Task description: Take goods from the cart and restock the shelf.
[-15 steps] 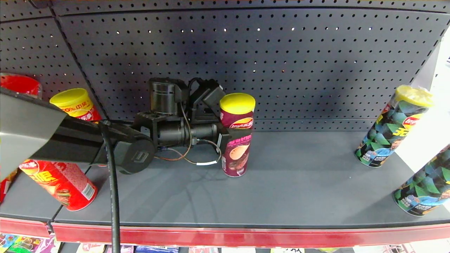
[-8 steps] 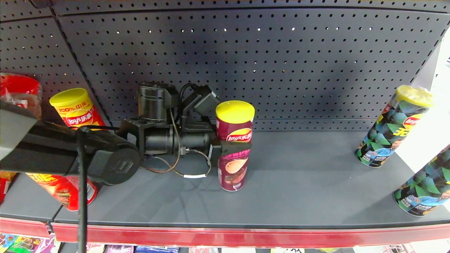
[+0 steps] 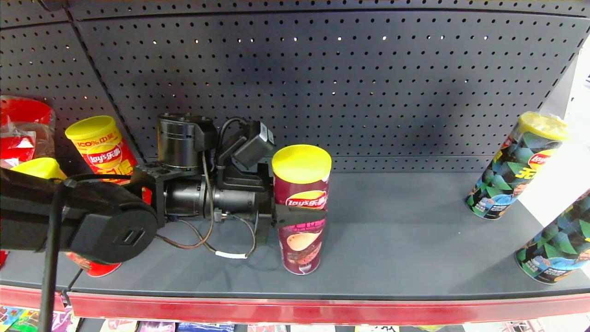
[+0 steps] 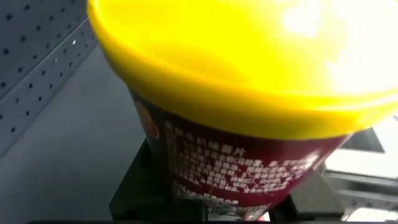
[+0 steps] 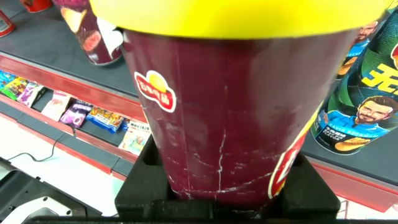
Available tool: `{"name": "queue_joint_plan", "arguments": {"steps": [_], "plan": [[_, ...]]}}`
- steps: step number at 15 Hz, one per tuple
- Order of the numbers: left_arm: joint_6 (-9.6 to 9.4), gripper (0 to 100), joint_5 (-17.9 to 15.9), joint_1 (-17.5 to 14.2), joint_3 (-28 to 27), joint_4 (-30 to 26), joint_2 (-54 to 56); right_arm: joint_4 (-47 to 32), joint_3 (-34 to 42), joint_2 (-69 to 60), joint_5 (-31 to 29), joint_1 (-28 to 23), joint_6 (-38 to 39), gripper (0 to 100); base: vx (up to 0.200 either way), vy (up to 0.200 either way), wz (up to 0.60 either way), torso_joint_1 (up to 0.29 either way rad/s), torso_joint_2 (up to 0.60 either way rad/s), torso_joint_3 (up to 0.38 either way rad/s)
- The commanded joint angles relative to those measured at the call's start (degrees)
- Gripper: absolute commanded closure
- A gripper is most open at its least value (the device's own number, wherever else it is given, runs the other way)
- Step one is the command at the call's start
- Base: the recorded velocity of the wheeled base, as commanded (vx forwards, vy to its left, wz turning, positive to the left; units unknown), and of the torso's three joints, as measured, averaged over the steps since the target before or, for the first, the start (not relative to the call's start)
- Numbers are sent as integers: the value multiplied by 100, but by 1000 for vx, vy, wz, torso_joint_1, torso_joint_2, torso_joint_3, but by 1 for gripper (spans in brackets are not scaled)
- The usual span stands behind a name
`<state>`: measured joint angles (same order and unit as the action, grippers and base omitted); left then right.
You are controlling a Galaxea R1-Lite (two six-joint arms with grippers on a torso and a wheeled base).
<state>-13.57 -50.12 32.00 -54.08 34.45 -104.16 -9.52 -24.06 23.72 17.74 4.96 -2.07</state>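
Left hand (image 3: pixel 300 213) pinches the upright maroon cylindrical chip can with yellow lid (image 3: pixel 300 184), lid up, its far finger hidden behind. Right hand (image 5: pixel 225 186) pinches a second maroon can (image 5: pixel 230 112), lid partly cut off.

Grey pegboard (image 3: pixel 368 92) backs grey shelf (image 3: pixel 392 240) w/ red front lip (image 3: pixel 322 311).

Maroon can (image 3: pixel 302 193), yellow lid (image 3: pixel 301 162); grey shelf (image 3: pixel 405 240), red edge (image 3: pixel 322 311).
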Motion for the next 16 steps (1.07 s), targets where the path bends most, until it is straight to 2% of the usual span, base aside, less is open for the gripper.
{"name": "queue_joint_plan", "arguments": {"steps": [1,3,10,11,14,16], "plan": [[-234,100,-148,-1,38,-17,-105,3,-72,53,2,5,-4,100,0,0,0,0,0,0],[-287,100,-200,61,108,-9,-105,3,-98,89,2,5,5,100,0,0,0,0,0,0],[-296,100,-613,87,178,0,-61,3,-98,89,-7,-4,-4,100,0,0,0,0,0,0],[-331,100,-649,87,178,18,-70,3,-98,89,-7,5,-4,100,0,0,0,0,0,0],[-612,100,-701,61,213,-9,-96,3,-107,80,-7,-4,-4,100,0,0,0,0,0,0],[-638,100,-763,70,257,0,-78,3,-107,80,-7,-4,-4,100,0,0,0,0,0,0]]}}
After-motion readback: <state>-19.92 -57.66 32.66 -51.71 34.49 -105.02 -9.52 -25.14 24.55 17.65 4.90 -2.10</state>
